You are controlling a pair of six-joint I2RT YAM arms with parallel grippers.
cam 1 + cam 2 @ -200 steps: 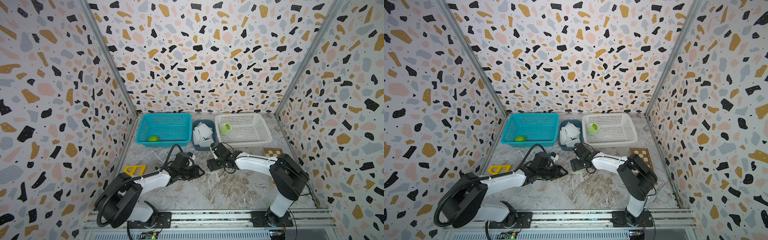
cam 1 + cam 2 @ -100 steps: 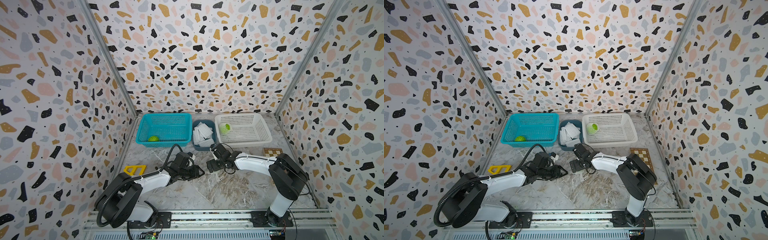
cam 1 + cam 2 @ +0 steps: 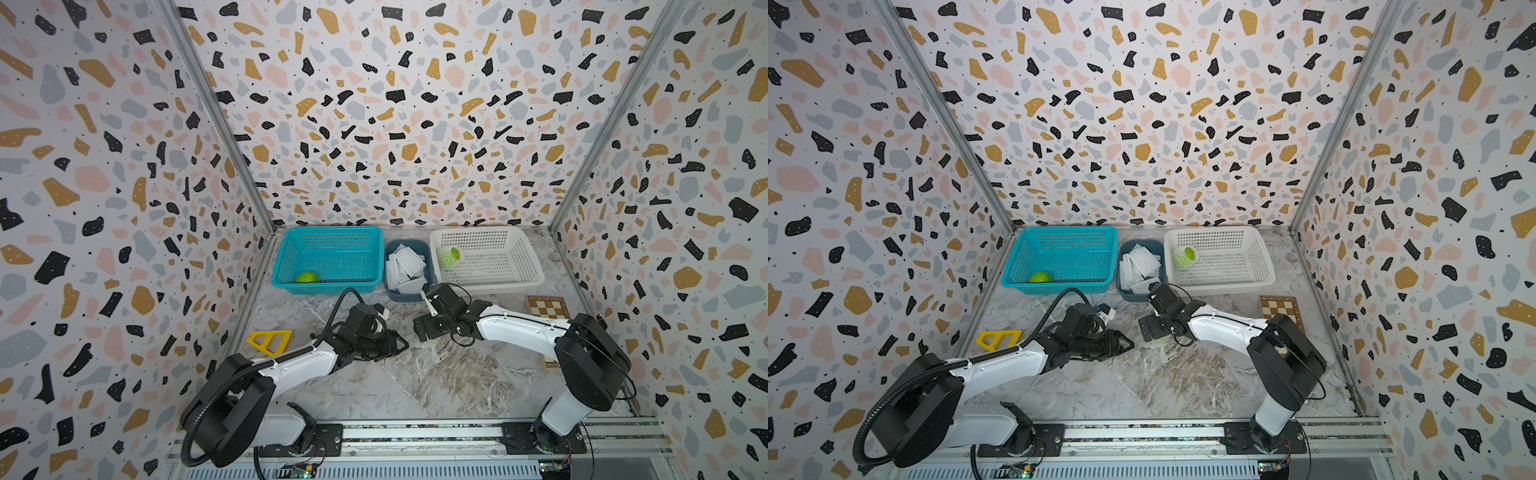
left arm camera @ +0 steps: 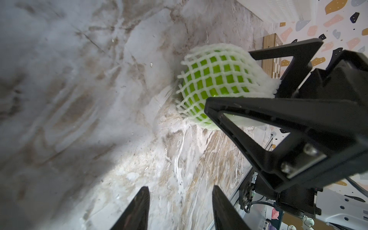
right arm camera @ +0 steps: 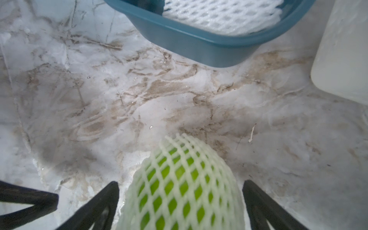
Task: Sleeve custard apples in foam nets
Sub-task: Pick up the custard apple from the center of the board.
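Three fruits on hand, two netted, one bare; entries run large to small.

1. Marble table: carries all the items below.
2. White basket: beyond the right pincer, toward its outer side. Holds one netted custard apple.
3. Teal basket: beyond the left pincer. Holds one bare custard apple, not yet sleeved.
4. Blue tub: just ahead of the right pincer. Stocked with spare foam nets.
5. Checkered board: well behind the right pincer, beside its arm.
6. Right pincer: jaws spread wide, gripping nothing, straddling item 9.
7. Left pincer: jaws parted, empty. Tips point at the right pincer, near but apart.
8. Yellow triangle: well behind the left pincer.
9. Custard apple in its foam net: resting on the table between the right pincer's jaws. Mesh covers the visible side, and its loose end lies against that pincer.

Hazards (judgement): the fruit is round and the table smooth, so a finger brushing it on withdrawal could set it rolling. A finger edge catching the loose mesh could drag the net off. A regrasp may slip on the soft foam.

Markings: no brand, label or legible writing in any view.
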